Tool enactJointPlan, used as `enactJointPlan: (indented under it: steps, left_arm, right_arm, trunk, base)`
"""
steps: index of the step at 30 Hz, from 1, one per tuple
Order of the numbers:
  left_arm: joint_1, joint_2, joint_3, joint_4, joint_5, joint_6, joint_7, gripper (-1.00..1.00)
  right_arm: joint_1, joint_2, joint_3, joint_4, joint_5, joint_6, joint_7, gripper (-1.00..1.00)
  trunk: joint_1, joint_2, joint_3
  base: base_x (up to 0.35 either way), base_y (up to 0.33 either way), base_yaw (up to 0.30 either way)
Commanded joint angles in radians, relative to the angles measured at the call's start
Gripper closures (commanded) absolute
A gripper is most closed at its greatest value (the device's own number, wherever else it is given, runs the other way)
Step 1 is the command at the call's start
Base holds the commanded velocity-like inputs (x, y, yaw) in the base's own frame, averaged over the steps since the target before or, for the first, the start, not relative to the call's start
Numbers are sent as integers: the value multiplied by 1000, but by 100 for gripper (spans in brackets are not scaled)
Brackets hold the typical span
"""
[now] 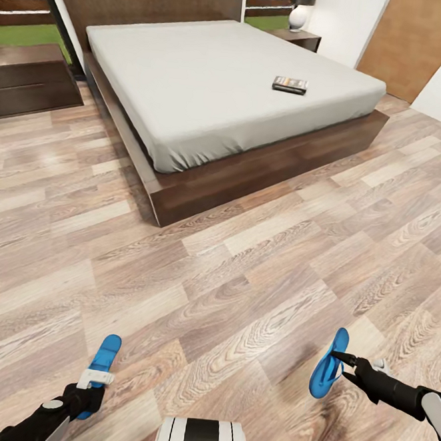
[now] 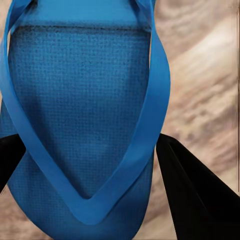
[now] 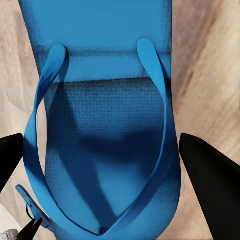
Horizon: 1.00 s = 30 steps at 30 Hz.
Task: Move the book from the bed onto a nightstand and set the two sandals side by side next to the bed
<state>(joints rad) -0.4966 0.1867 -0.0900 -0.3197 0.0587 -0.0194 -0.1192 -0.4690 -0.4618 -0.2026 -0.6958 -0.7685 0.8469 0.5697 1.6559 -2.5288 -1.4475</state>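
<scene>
Head view, 6 o'clock: white-and-black striped trunk top [image 1: 201, 439], cut off by the lower edge.

7 o'clock: left gripper [image 1: 90, 384], black with a white clip, pinching the bright blue flat sandal [image 1: 102, 364] near one end; the sole runs forward from the fingers. The left wrist view shows the textured footbed and V-strap [image 2: 85, 125] close up, with a black finger [image 2: 195, 195] at either side of the sole; whether the pads press the edges is hard to make out.

4 o'clock: right gripper [image 1: 343, 366], black, closed on the second bright blue sandal [image 1: 328, 364], which stands on edge. The right wrist view shows its footbed and looped strap [image 3: 105, 150] between two dark fingers [image 3: 210, 185]; contact itself is cut off.

Surface: light wood-plank floor [image 1: 242, 282], grey-brown grain, seen under both sandals in the wrist views.

12 o'clock, well apart: large low bed [image 1: 213, 79], light-grey mattress on a dark brown platform frame. The small dark paperback book [image 1: 290, 85] lies flat on the mattress toward 1 o'clock; its lettering is too small to read.

10 o'clock: dark brown two-drawer nightstand [image 1: 29, 80], partly cut off. Far 1 o'clock: second dark nightstand [image 1: 297, 36] bearing a white lamp base [image 1: 298, 17], its shade cropped.
</scene>
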Motion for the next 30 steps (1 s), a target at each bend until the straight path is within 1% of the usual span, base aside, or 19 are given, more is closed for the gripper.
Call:
enactJointPlan:
  steps: [1,19,20,22,23,24,25,26,27,30]
  left_arm:
    - [0,1,-8,1,4,-2,0,100]
    - [0,2,-7,1,6,-2,-10,100]
    - [0,2,-7,0,8,-2,-15,100]
    - [0,3,-5,0,20,-2,-47,100]
    - [0,4,-4,-1,31,-2,-82,100]
    - [0,6,-3,-1,55,-1,-158,100]
    - [0,9,-2,-1,87,1,-261,100]
    - [0,8,-2,-1,142,4,-457,100]
    - [0,7,-4,-1,149,5,-485,100]
    - [0,4,-6,-1,161,4,-532,100]
  right_arm:
    - [0,0,-3,1,3,5,2,100]
    - [1,0,-3,4,3,4,2,100]
    - [1,0,-3,4,3,4,2,100]
    - [1,0,-3,4,3,4,2,100]
    - [1,0,-3,4,3,4,2,100]
    - [1,0,-3,4,3,4,2,100]
    - [1,0,-3,4,3,4,2,100]
    - [1,0,-3,4,3,4,2,100]
    - [1,0,-3,4,3,4,2,100]
    - [1,0,-2,5,5,3,1,100]
  trunk:
    - [-1,0,3]
    - [-9,4,73]
    - [-9,4,77]
    - [-10,5,85]
    - [-10,5,88]
    - [-11,5,92]
    - [-11,6,96]
    - [-12,6,100]
    - [-12,6,104]
    - [-14,7,116]
  base:
    - [0,0,0]
    - [0,0,0]
    - [0,0,0]
    - [0,0,0]
    - [0,0,0]
    - [0,0,0]
    - [0,0,0]
    - [0,0,0]
    - [0,0,0]
    - [0,0,0]
